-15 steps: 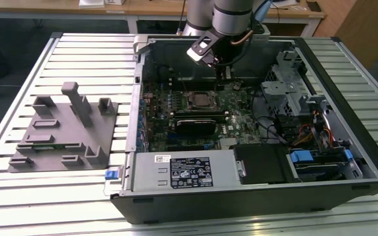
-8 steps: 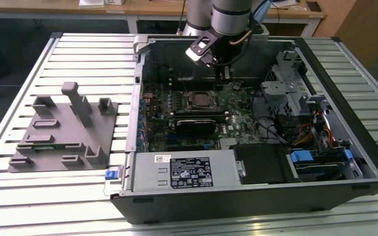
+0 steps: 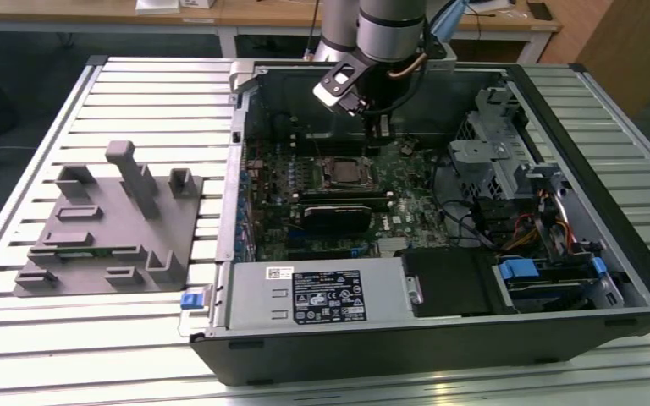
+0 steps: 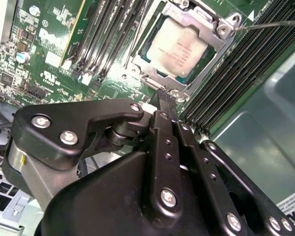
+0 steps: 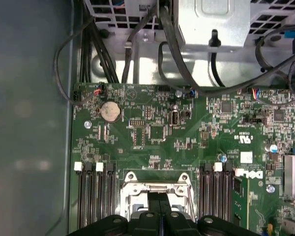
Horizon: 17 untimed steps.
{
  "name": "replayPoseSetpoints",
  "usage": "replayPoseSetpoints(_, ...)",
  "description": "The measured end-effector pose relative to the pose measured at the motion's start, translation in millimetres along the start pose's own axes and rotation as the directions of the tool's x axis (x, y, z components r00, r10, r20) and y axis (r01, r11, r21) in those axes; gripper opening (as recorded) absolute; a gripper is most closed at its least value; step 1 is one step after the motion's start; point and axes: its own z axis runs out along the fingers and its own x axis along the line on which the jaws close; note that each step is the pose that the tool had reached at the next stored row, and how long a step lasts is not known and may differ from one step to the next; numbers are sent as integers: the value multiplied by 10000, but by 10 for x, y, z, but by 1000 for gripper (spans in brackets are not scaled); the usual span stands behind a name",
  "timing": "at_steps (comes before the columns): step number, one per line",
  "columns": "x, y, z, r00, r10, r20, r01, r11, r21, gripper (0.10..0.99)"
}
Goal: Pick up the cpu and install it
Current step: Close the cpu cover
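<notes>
— Where's the cpu [image 4: 179, 46]?
— Seated in the socket [image 4: 184, 15], metal frame round it.
— The gripper [image 4: 165, 97]?
— Just beside the socket, fingers pressed together, holding nothing.
— Which step?
— Placing looks done. The lever [image 4: 270, 24] seems unlatched, so locking calls for a careful push.

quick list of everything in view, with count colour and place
table: one, white, slatted, under everything
case: one, black, open, on the table
board: one, green, inside the case
cpu: one, pale silver, in the socket on the board
labelled box: one, silver, inside the case
coin battery: one, silver, on the board
fixture: one, grey, on the table, exterior view's left of the case
arm: one, grey, over the case
tool: one, black, shut, empty, close to the cpu
</notes>
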Motion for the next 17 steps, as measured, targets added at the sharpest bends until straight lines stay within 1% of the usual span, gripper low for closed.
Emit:
replayPoseSetpoints(14,1,-30,11,10000,-1,-2,1,10000,-1,106)
replayPoseSetpoints(17,1,-60,17,10000,-1,-3,1,10000,-2,106)
